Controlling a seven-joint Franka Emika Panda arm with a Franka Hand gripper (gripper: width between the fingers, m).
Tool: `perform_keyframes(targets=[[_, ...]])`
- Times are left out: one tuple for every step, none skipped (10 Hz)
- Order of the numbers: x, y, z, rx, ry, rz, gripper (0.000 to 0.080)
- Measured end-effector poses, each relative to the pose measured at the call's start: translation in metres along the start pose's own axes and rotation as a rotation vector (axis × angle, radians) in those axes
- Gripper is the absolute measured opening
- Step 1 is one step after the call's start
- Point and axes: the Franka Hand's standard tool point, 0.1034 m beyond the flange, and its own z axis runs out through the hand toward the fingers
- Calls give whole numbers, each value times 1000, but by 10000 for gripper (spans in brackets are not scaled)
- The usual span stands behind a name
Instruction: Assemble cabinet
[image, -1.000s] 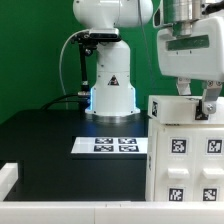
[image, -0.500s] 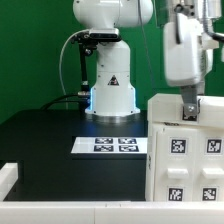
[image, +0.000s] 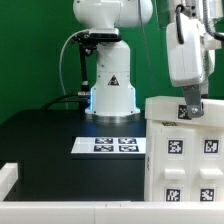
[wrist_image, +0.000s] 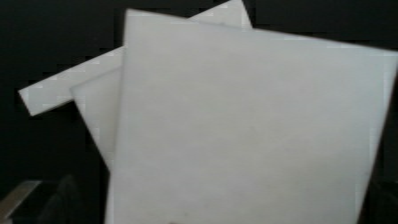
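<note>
The cabinet (image: 185, 150) stood at the exterior view's right, a tall white box with black-and-white tags on the face toward the camera, rising from the black table (image: 50, 140) and hidden at the bottom behind the white rail in front. Its long axis looked upright. From the wrist view the cabinet (wrist_image: 249, 130) filled most of the picture as a plain white slab, with a thinner white edge jutting out behind it.

The gripper (image: 190, 108) hung straight above the cabinet's top edge, with dark fingers (image: 186, 110) reaching down just past that edge. So the cabinet lay right at the fingers, and any coming move would probably be a short vertical one. The fingers were spread, but whether they had hold of the top wall could not be told; they were too small and partly hidden.

Farther out, the marker board (image: 110, 145) lay flat on the table just beside the cabinet's base. Behind it stood the arm's white base (image: 110, 80) against a green backdrop (image: 35, 50).
</note>
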Motion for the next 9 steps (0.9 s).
perform_keyframes(targets=[[-3,1,-7,-6,-6,-111,787],[-6,-1,-16,6,-14,-210,797],[-7,-2,-21,10,-18,-306,797],[-6,-2,-18,6,-15,-349,797],[-6,-1,-17,6,-14,-440,797],[-6,-1,-17,6,-13,-517,797],[-4,-1,-17,-5,-9,-656,797],[-5,-4,-22,-33,-10,-882,797],[-9,-6,-25,-56,-10,-1037,797]])
